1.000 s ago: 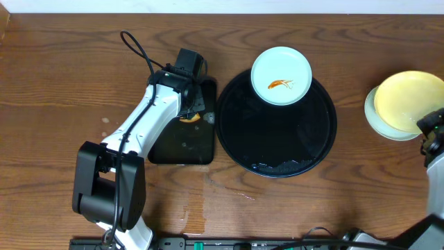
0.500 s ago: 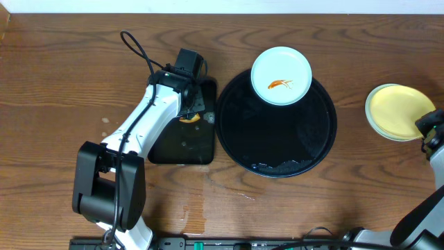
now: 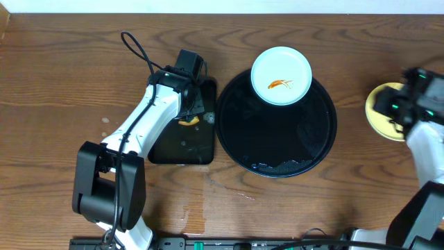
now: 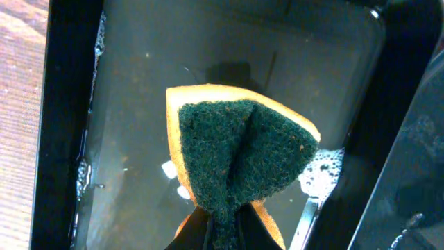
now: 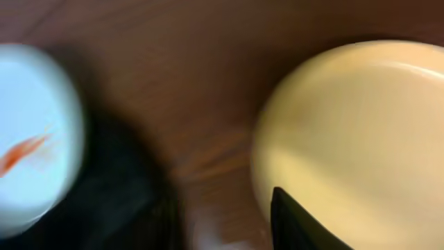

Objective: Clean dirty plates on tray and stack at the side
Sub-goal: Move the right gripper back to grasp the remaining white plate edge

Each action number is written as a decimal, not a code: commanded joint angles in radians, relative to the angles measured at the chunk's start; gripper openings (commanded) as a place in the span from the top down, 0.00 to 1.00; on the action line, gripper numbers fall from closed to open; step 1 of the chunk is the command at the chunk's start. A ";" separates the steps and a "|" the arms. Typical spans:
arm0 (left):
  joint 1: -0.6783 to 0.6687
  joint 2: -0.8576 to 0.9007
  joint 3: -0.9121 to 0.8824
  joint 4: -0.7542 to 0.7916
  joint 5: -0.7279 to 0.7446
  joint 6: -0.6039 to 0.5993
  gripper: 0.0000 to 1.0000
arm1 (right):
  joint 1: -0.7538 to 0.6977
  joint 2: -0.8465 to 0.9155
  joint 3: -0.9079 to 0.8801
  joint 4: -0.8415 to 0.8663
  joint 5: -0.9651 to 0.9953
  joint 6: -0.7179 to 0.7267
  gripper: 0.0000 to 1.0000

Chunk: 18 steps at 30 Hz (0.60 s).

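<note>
A mint-white plate (image 3: 281, 76) with an orange smear lies on the far rim of the round black tray (image 3: 277, 139); it shows blurred in the right wrist view (image 5: 28, 139). A pale yellow plate (image 3: 378, 114) (image 5: 361, 132) lies on the table at the right, on top of another plate that is almost hidden. My right gripper (image 3: 395, 107) (image 5: 222, 208) hovers over the yellow plate's left edge, open and empty. My left gripper (image 3: 189, 111) (image 4: 222, 226) is shut on a green-and-orange sponge (image 4: 239, 146) over the small rectangular tray.
The small rectangular black tray (image 3: 184, 142) (image 4: 132, 83) holds wet soapy water, left of the round tray. Foam or droplets (image 3: 284, 165) lie on the round tray's near side. Brown wood table all round.
The yellow plate came down flat onto the stack at the right. My right arm then swung up and left over it. The left arm and sponge have not moved.
</note>
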 commanded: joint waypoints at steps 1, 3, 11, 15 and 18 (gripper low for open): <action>0.005 -0.028 -0.006 -0.013 -0.006 0.012 0.92 | 0.109 0.016 0.109 -0.078 -0.045 -0.093 0.53; 0.005 -0.028 -0.006 -0.018 -0.016 0.012 0.91 | 0.163 0.047 0.188 -0.149 -0.045 -0.096 0.51; 0.005 -0.028 -0.008 -0.024 -0.024 0.012 0.91 | 0.288 0.213 0.329 -0.229 -0.035 -0.046 0.45; 0.005 -0.028 -0.008 -0.025 -0.024 0.012 0.91 | 0.305 0.302 0.329 -0.225 -0.031 -0.016 0.46; 0.005 -0.028 -0.008 -0.025 -0.024 0.012 0.91 | 0.308 0.370 0.328 -0.196 -0.031 0.019 0.48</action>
